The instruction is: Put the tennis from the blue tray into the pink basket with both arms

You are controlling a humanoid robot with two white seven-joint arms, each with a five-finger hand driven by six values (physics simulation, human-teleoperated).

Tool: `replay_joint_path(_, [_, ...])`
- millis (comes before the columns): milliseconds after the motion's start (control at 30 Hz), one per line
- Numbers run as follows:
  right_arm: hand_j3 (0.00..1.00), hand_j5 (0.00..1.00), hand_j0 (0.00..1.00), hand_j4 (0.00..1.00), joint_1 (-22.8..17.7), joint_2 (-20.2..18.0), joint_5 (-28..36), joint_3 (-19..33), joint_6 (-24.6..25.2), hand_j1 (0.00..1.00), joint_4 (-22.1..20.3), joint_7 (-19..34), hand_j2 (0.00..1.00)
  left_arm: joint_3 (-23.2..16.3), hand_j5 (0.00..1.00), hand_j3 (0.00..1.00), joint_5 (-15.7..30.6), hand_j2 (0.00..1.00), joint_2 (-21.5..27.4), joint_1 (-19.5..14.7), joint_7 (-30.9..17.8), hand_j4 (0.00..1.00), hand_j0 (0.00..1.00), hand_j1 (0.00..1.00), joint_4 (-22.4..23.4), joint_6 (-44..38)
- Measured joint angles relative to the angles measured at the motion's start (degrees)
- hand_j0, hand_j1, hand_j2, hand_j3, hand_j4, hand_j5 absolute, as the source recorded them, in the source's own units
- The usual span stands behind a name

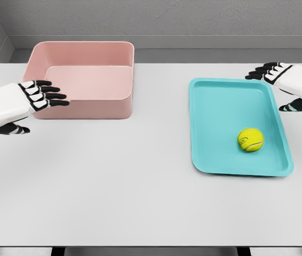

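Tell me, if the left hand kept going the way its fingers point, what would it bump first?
Probably the basket. The left hand points right, fingers spread, level with its front wall. Depth is unclear, so it might pass just in front.

Ball (250, 140) in tray (220, 106), approx 4 o'clock corner. Basket (81, 109) at table's (140, 202) 10 o'clock. L hand (31, 101) fingers spread, before basket; R hand (289, 85) spread, tray's 2 o'clock.

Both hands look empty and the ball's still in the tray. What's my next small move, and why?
Probably lower the right hand toward the tennis ball: it hovers open at the blue tray's far corner, nearest the ball, which nothing touches.
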State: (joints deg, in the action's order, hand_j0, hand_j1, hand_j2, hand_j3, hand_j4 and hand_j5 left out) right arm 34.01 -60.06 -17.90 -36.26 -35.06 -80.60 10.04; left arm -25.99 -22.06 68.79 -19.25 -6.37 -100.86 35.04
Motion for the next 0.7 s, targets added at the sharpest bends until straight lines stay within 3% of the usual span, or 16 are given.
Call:
replay_joint_path(333, [1.00, 1.00, 1.00, 1.00, -2.1, -1.3, 0.5, -0.1, 0.0, 1.00, 1.7, -0.3, 1.00, -2.8, 1.00, 1.00, -2.7, 1.00, 2.4, 2.1, -1.1, 1.00, 1.00, 1.00, -1.0, 0.0])
replay_joint_path(433, [1.00, 1.00, 1.00, 1.00, -2.6, -1.8, 0.5, -0.4, 0.0, 1.00, 1.5, 4.3, 1.00, -3.8, 1.00, 1.00, -4.0, 1.00, 3.1, 2.1, -1.6, 1.00, 1.00, 1.00, -0.9, 0.0])
replay_joint_path(700, [1.00, 1.00, 1.00, 1.00, -4.7, -1.7, 0.0, -0.9, 0.0, 1.00, -3.3, 8.7, 1.00, -4.8, 1.00, 1.00, -4.7, 1.00, 4.4, 2.1, -1.9, 1.00, 1.00, 1.00, -0.9, 0.0])
